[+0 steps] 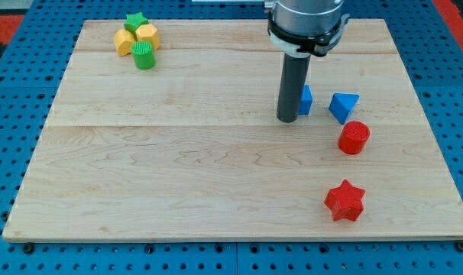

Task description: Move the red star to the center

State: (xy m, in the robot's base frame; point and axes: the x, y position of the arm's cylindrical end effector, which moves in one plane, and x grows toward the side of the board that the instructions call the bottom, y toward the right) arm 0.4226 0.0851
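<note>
The red star lies on the wooden board near the view's bottom right. My tip stands upright right of the board's middle, well up and to the left of the star. A blue block sits just behind the rod, partly hidden by it. A blue triangular block lies to the right of my tip. A red cylinder lies between that block and the star.
A cluster sits at the view's top left: a green star, a yellow block, another yellow block and a green cylinder. The board rests on a blue perforated table.
</note>
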